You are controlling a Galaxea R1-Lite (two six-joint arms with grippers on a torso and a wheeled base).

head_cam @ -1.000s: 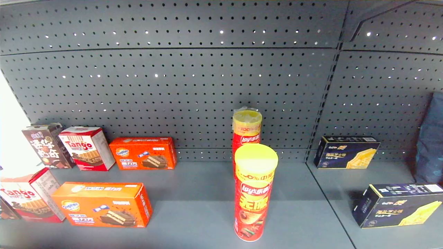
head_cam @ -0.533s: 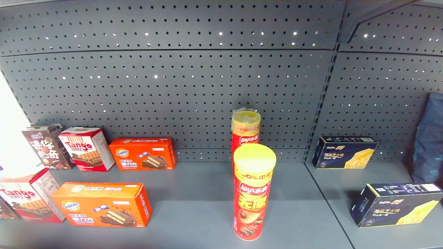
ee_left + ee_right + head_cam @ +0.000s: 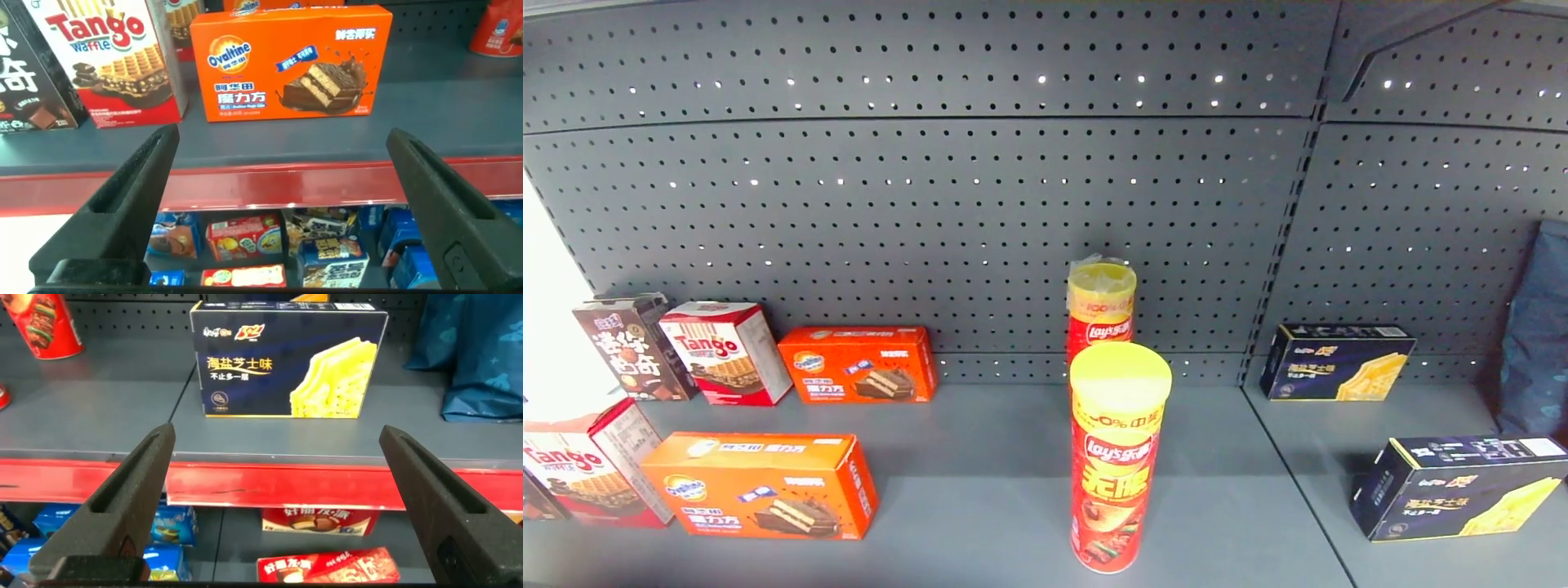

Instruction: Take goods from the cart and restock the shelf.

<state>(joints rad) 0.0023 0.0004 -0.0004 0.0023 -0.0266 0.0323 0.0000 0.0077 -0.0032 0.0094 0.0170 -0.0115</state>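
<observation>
I've got L pincer [image 3: 282,139] wide, empty, facing the orange box [image 3: 290,61] on the shelf [image 3: 343,145]. R pincer [image 3: 276,434] wide too, before the dark box [image 3: 286,363].

1. Soft, fairly bright light covers the tall red cardboard chip can with a yellow plastic lid [image 3: 1119,457], and the lid glows pale.
2. Far left of the can, a blown-out white patch [image 3: 539,310] glares at the edge.
3. Behind and above the can, pinpoints of light shine through the dark grey perforated metal back panel [image 3: 931,204].
4. Right of the can, the navy and yellow cardboard box [image 3: 1462,486] throws a soft shadow toward it on the grey metal shelf board [image 3: 996,490].
5. Above the can, the panel's seams bow.
</observation>
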